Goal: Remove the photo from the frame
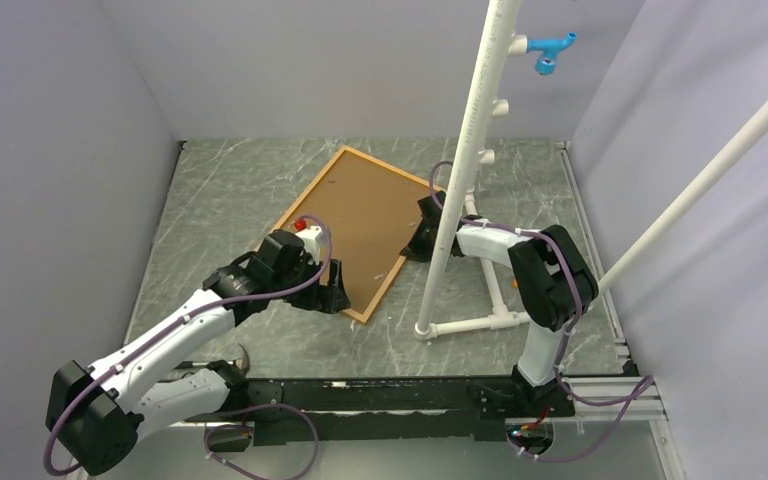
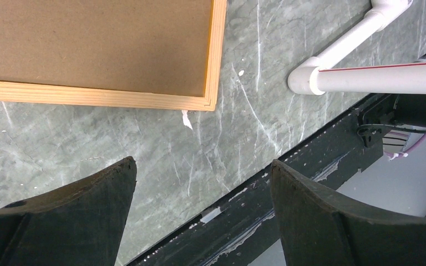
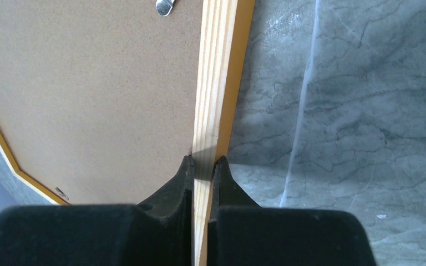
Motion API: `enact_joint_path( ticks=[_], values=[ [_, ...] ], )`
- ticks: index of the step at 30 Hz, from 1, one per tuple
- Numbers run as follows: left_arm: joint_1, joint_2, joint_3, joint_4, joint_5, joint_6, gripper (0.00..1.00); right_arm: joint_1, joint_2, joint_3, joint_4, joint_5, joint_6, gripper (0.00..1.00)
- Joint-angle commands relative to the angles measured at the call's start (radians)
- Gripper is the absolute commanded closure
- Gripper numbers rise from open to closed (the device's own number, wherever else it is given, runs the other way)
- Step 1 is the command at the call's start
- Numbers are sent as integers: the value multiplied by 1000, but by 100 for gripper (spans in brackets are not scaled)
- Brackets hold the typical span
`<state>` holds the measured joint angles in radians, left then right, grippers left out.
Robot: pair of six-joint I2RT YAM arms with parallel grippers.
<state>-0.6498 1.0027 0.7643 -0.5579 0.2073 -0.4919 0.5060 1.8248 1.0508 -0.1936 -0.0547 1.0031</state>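
— What is the right gripper (image 3: 204, 160) doing?
— Its jaws are clamped on the side rail of the frame (image 3: 217, 83), which lies face down on the table (image 3: 355, 111) with the backing board (image 3: 100, 83) uppermost.
— And the left gripper (image 2: 202, 163)?
— Its jaws are spread wide, holding nothing, above bare table just beside the frame's near corner.
— And the photo?
— It is not visible, presumably under the board. A metal tab (image 3: 165, 5) shows at the board's edge. The task looks barely begun, with board and print both left to lift out.
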Motion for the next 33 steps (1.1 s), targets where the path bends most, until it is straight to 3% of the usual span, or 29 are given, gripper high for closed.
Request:
enact_joint_path(
  ticks=[1, 7, 12, 23, 33],
  values=[
    [-4, 1, -13, 34, -23, 23, 9, 21, -31, 61, -24, -54, -10, 100],
    [-21, 14, -5, 31, -59, 81, 9, 40, -27, 101, -59, -53, 9, 100],
    [-103, 41, 6, 11, -200, 87, 9, 63, -37, 146, -109, -26, 22, 100],
    [-370, 355, 188, -74, -582, 51, 4, 75, -68, 140, -106, -36, 75, 100],
    [-522, 545, 259, -72, -781, 71, 2, 75, -85, 141, -139, -39, 104, 100]
  ],
)
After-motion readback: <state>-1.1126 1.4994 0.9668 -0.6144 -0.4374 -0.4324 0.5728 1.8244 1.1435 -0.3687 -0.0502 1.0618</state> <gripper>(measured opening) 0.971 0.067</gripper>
